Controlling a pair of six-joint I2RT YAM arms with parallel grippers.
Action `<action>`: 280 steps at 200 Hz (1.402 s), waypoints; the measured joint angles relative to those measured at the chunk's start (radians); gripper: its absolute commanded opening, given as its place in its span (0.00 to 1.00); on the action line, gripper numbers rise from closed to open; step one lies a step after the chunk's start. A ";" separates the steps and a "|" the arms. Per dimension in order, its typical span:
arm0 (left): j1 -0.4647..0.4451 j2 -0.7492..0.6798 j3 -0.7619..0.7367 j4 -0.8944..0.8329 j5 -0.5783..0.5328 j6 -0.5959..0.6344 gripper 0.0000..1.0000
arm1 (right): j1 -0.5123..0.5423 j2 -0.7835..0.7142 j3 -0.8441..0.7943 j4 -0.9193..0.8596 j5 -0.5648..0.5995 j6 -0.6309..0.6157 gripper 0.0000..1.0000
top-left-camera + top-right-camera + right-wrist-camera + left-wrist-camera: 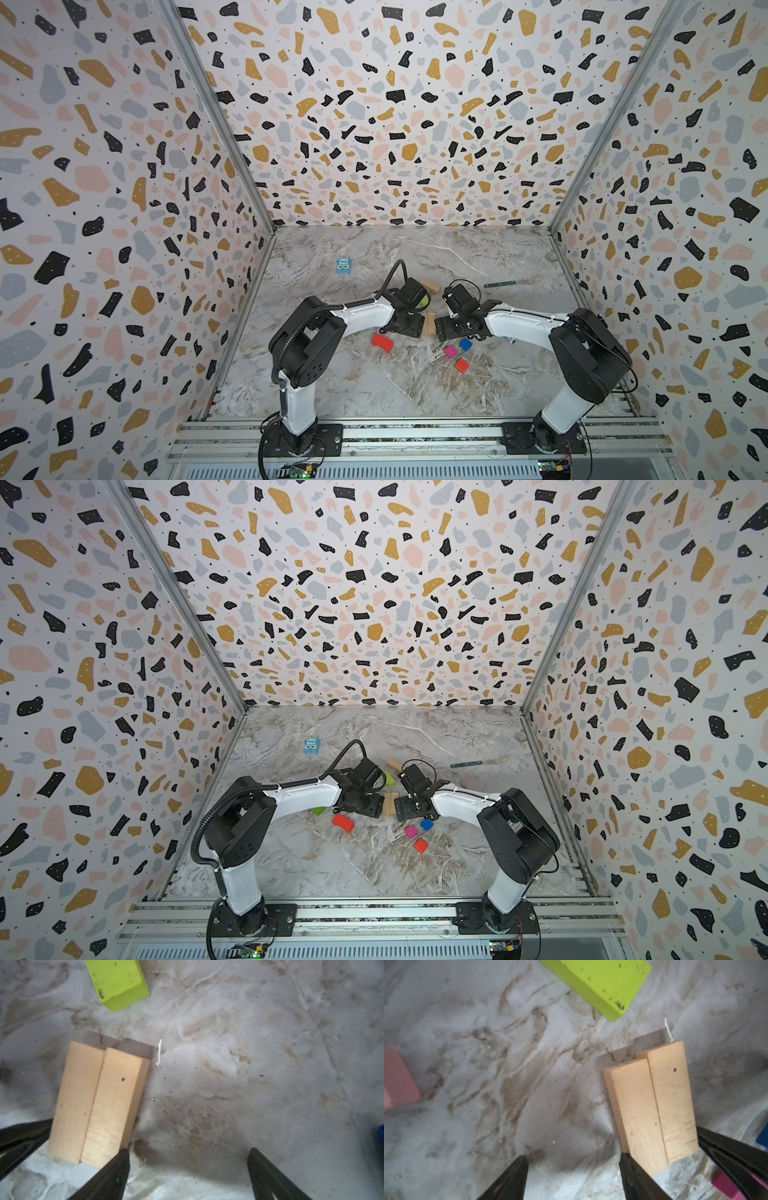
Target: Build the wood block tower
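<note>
Two tan wood blocks (429, 323) (652, 1105) (97, 1103) lie flat, side by side, on the marble table. My left gripper (573, 1158) (409, 328) is open and empty, with one finger touching the pair's left side. My right gripper (188, 1152) (446, 327) is open and empty, with one finger at the pair's right side. A green block (598, 982) (118, 980) lies just beyond them. A pink block (398, 1080) shows in the left wrist view. In a top view I see the red oblong (382, 343), blue cube (466, 344), magenta cube (450, 351) and orange-red cube (461, 365). No tower is in view.
A third tan block (430, 285) lies behind the grippers, and a second green block (318, 811) peeks from under the left arm. A pale blue box with eyes (343, 266) sits at the back left, a marker pen (500, 284) at the back right. Patterned walls enclose the table.
</note>
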 measured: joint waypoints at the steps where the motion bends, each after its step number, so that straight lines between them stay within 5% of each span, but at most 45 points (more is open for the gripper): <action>1: 0.000 0.000 0.000 0.000 0.000 0.000 0.72 | 0.000 0.000 0.000 0.000 0.000 0.000 0.90; 106: 0.027 -0.076 0.001 -0.089 -0.011 0.056 0.79 | 0.000 -0.032 0.071 -0.077 0.016 -0.040 0.89; 171: 0.120 -0.280 0.000 -0.128 -0.016 0.149 1.00 | 0.000 -0.050 0.251 -0.122 0.056 -0.183 0.85; 280: 0.236 -0.481 -0.155 -0.014 0.184 0.240 1.00 | -0.010 0.294 0.529 -0.110 0.152 -0.375 0.79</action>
